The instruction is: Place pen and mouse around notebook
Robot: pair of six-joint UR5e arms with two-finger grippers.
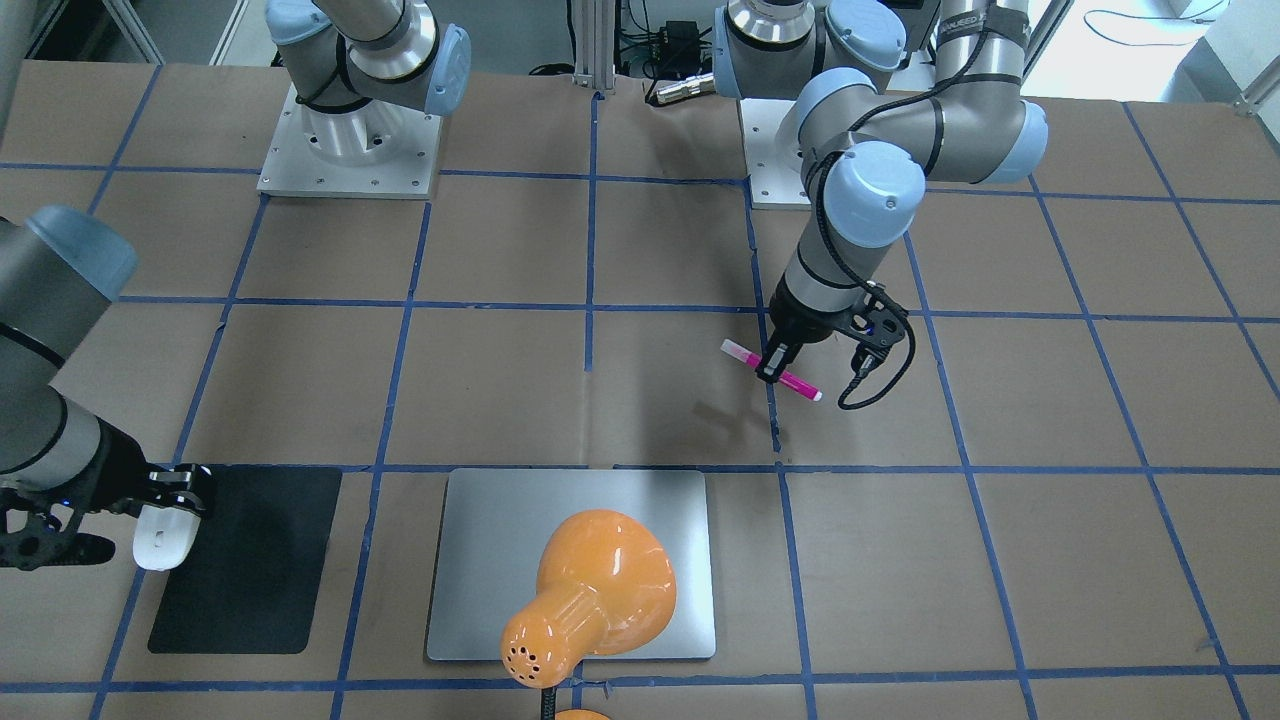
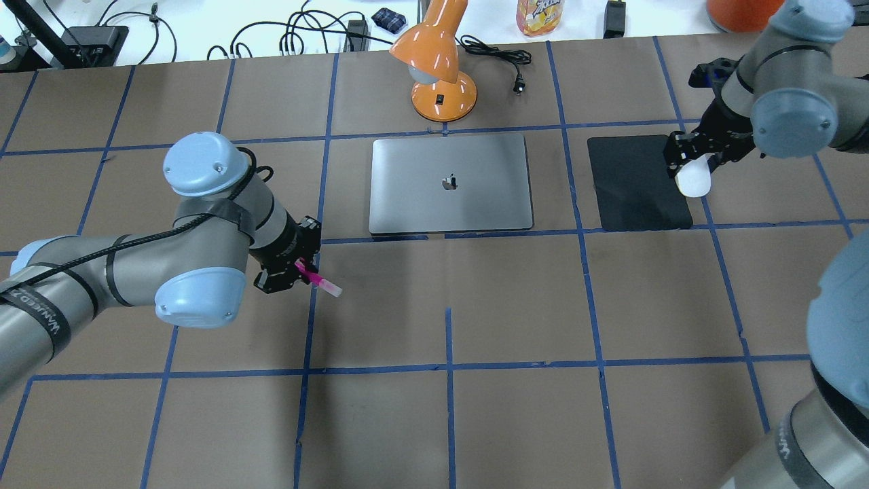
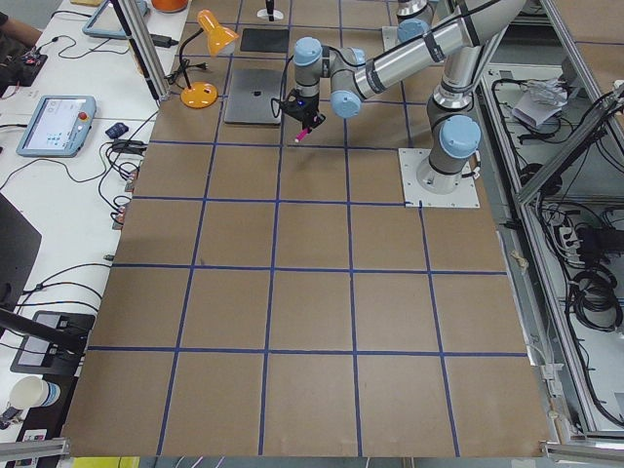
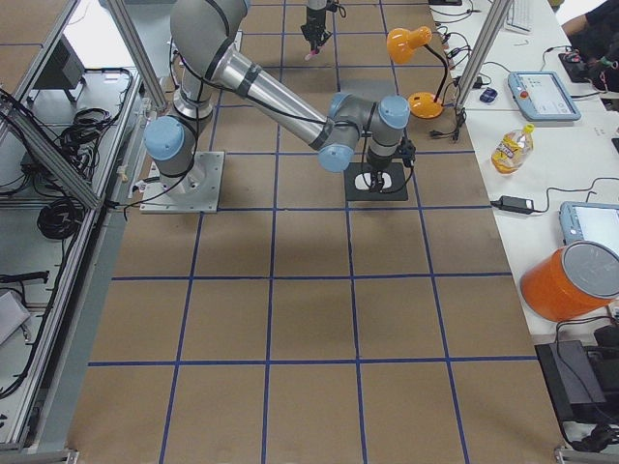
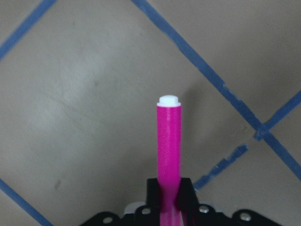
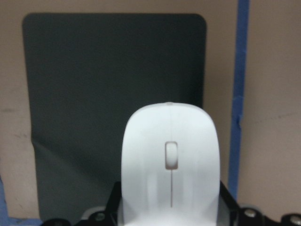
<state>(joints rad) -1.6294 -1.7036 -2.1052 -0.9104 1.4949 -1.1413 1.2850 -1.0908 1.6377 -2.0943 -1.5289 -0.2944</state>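
The silver-grey notebook (image 2: 451,182) lies flat at the far middle of the table, also seen closed (image 1: 500,560) in the front-facing view. My left gripper (image 2: 299,268) is shut on the pink pen (image 2: 319,280), holding it level above the table, left of and nearer than the notebook. In the left wrist view the pen (image 5: 169,141) juts forward from the fingers. My right gripper (image 2: 692,159) is shut on the white mouse (image 2: 692,178), held over the right edge of a black mat (image 2: 635,182). In the right wrist view the mouse (image 6: 169,165) has the mat (image 6: 94,94) beneath it.
An orange desk lamp (image 2: 438,68) stands just behind the notebook, its head (image 1: 590,590) covering part of the lid in the front-facing view. The brown table is crossed by blue tape lines (image 2: 448,339). Cables and a bottle (image 2: 540,15) lie past the far edge.
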